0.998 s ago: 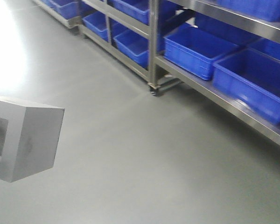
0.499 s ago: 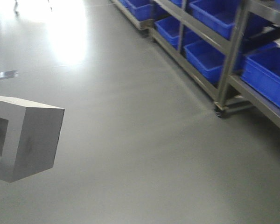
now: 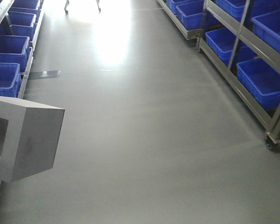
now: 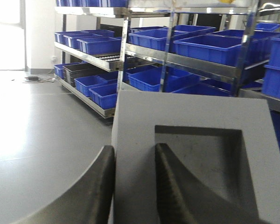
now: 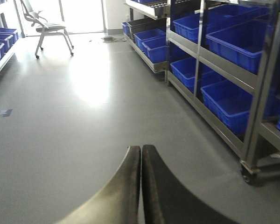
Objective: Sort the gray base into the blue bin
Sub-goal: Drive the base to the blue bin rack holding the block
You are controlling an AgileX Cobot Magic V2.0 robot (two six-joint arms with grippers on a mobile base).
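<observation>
The view is swinging hard: a second ago the steel rack and its blue bins point(image 3: 263, 84) filled my upper right in the front view. Now that rack point(image 3: 233, 88) has slid out to the right edge and I'm looking straight down an open aisle, with a second row of bins point(image 3: 4, 79) showing on shelves at the left edge. So I judge the base is turning, not the arms, because the gray base point(image 3: 25, 140) sits at exactly the same spot low on the left of the front view as before. It's up in the air over the bare floor point(image 3: 144, 140), recess facing left. My left claw point(image 4: 133, 149) is closed down on one wall of the block: one finger point(image 4: 100, 186) rides the outer face, the other is tucked inside the square recess point(image 4: 200, 158), and the grip hasn't slipped through the swing. My right claw point(image 5: 141, 148) is squeezed fully together with nothing in it, hanging over the floor, with a chair point(image 5: 49, 28) far up the aisle. No bin lies under the block, so this reads as the carry leg, with the drop not yet begun. Which bin is the target, I can't tell from here.
</observation>
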